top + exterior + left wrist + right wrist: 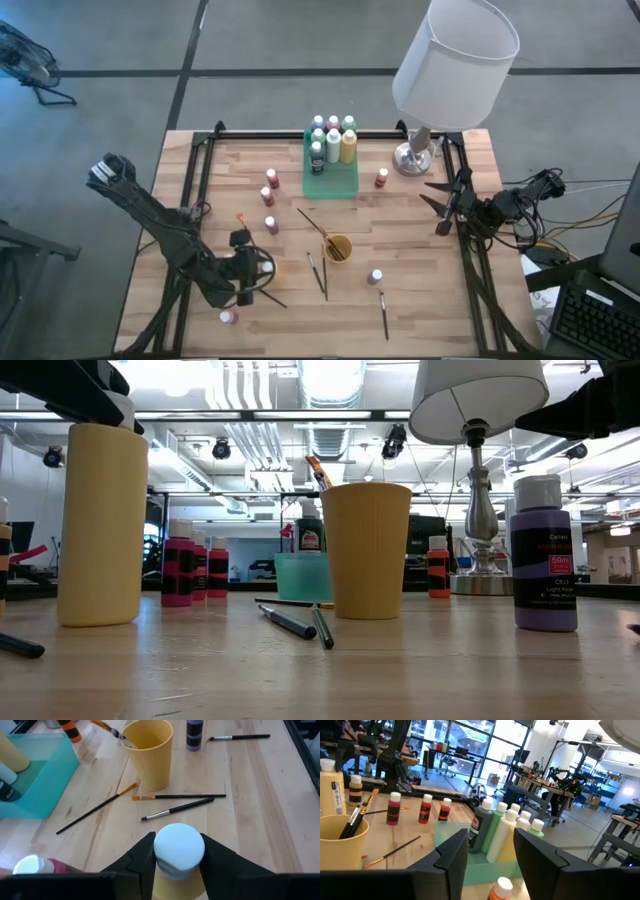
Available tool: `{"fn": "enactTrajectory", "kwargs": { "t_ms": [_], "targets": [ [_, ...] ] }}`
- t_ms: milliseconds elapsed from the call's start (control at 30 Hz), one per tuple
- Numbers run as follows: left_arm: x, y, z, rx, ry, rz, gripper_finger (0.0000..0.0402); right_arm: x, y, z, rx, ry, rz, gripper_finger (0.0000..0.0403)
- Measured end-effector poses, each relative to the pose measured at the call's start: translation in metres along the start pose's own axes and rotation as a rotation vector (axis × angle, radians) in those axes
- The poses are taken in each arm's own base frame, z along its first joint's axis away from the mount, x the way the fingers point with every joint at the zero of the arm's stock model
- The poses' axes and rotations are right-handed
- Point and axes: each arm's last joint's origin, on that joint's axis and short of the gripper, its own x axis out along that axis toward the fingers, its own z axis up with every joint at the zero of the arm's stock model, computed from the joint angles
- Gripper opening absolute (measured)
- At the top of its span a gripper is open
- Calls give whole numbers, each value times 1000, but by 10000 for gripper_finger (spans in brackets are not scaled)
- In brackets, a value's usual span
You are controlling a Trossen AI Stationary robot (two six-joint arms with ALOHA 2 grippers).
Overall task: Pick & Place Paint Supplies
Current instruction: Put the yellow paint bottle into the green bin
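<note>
High view: wooden table (pixel 420 310); white-shaded lamp (pixel 455 55) at far right corner. Green tray (pixel 331 180) at far centre, packed with paint bottles (pixel 333 140). Orange-yellow cup (pixel 338 248) mid-table, brushes (pixel 319 272) beside. Left gripper (pixel 178 865) pinches yellow bottle (pixel 179 851), near-left. Right gripper (pixel 490 851) spread, empty, at right edge.

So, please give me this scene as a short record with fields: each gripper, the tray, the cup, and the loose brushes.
left gripper: shut on yellow bottle, near the table's front left
right gripper: open, empty, at the right edge near the lamp
green tray: holds several bottles at its far end
cup: upright, mid-table, with a brush in it
loose brushes: lying flat on the table around the cup
</note>
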Motion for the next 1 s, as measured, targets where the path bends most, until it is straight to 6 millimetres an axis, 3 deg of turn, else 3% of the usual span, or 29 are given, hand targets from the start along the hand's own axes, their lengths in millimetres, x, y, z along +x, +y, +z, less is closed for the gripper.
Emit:
{"fn": "enactTrajectory", "kwargs": {
  "t_ms": [200,600,800,1000],
  "targets": [
    [-5,-4,12,77,-18,-23,128,0,0,0,0,0,0,171],
    [-33,-6,71,237,-205,46,128,0,0,0,0,0,0,192],
    [-40,10,108,303,-271,163,128,0,0,0,0,0,0,184],
    [-35,44,145,288,-311,303,128,0,0,0,0,0,0,166]
  ]
}}
